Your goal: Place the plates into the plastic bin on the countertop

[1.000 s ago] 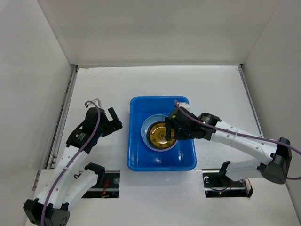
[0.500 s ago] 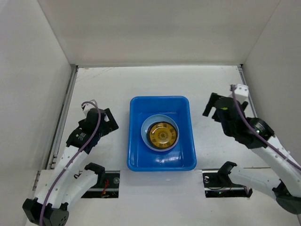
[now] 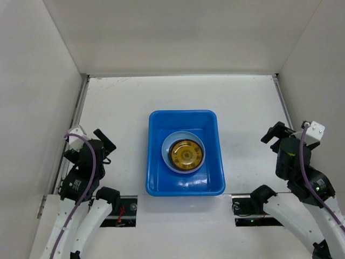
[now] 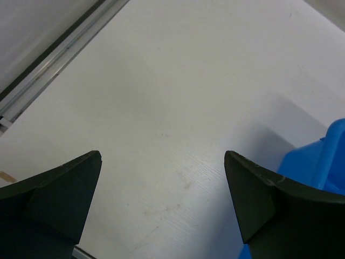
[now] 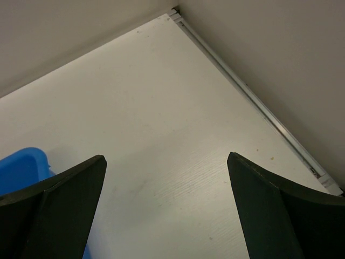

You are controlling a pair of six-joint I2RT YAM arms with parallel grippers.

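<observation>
Both arms retreated to near corners; left hand point(image 4: 161, 162) and right hand point(image 5: 167, 162) wide open, empty. Stacked plates point(image 3: 184, 152) sit in the bin point(image 3: 156, 178), centre of white walled table point(image 3: 124, 97).

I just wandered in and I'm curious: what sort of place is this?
Probably a robot test cell, not a kitchen: white walls box in a white tabletop, two arms are bolted at its edge, and a blue bin holds small plates.

Yellow-gold plate point(image 3: 185, 155) atop stacked plates, centred inside blue plastic bin point(image 3: 156, 178), white countertop point(image 3: 124, 108)
</observation>
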